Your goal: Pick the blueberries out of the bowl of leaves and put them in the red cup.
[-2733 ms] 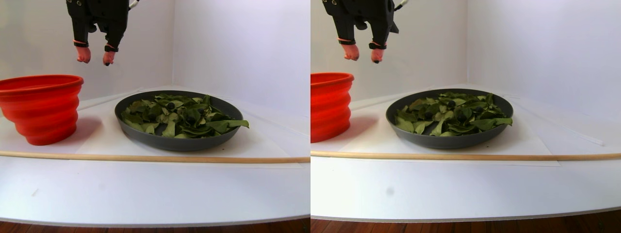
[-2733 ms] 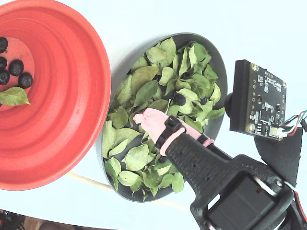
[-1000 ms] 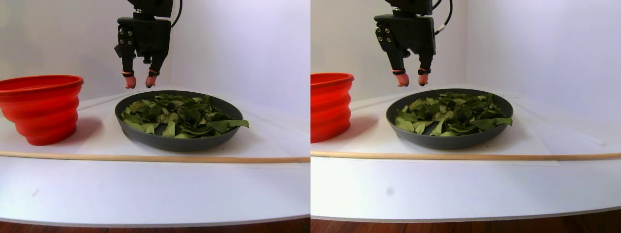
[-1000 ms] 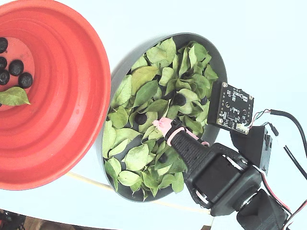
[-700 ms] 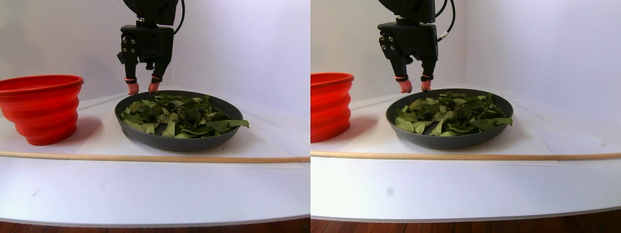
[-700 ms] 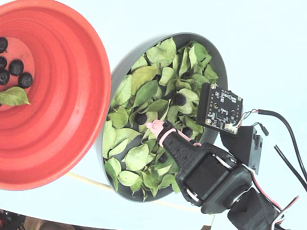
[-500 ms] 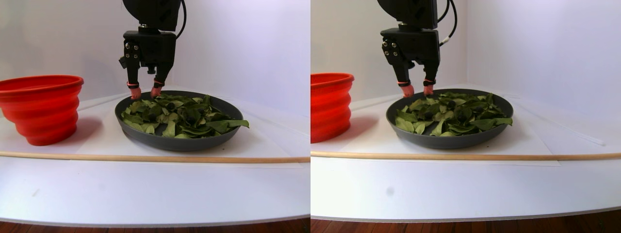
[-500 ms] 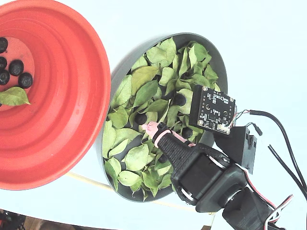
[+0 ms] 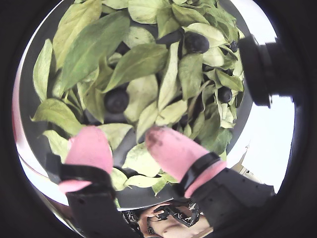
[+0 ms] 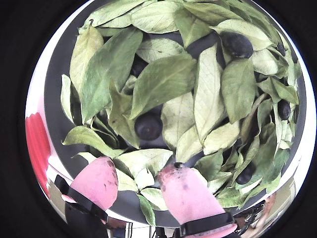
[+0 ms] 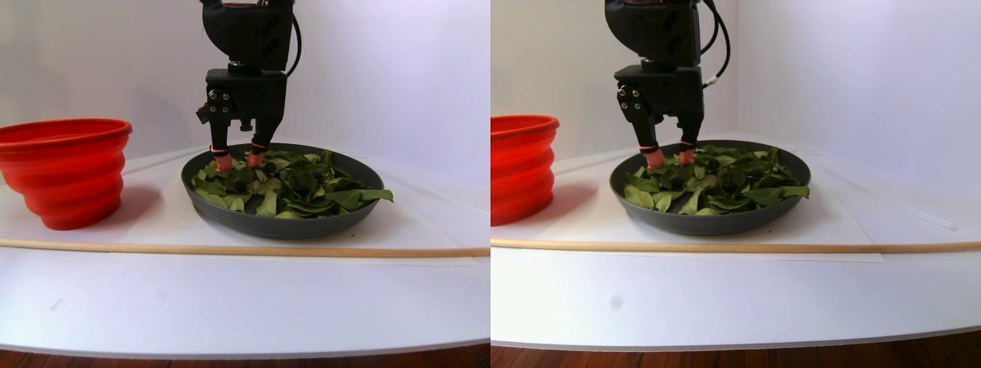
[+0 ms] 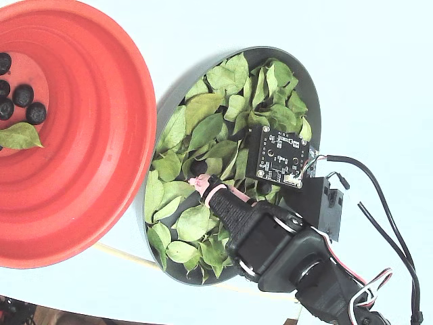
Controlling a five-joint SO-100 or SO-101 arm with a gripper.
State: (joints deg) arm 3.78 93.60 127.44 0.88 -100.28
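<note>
Two pink-capped fingertips of the gripper stood spread apart with nothing between them, lowered onto the leaves inside the bowl. In both wrist views a blueberry lay just ahead of the gap between the fingers, half sunk among the leaves and not touched by either pad. Another berry sat farther off near the far rim in a wrist view, and a third small one showed toward the right edge of the leaf pile. In the stereo pair view the gripper came straight down from above, its tips at the level of the leaves on the side of the bowl nearest the red cup; the cup stood to the left of the bowl, apart from it, on the white table, and a thin wooden rod lay across the table in front of both. In the fixed view from above, the red cup held several blueberries and a single green leaf on its flat bottom, while its rim overlapped the grey bowl in the picture. A small circuit board on the arm hid part of the leaves there.
</note>
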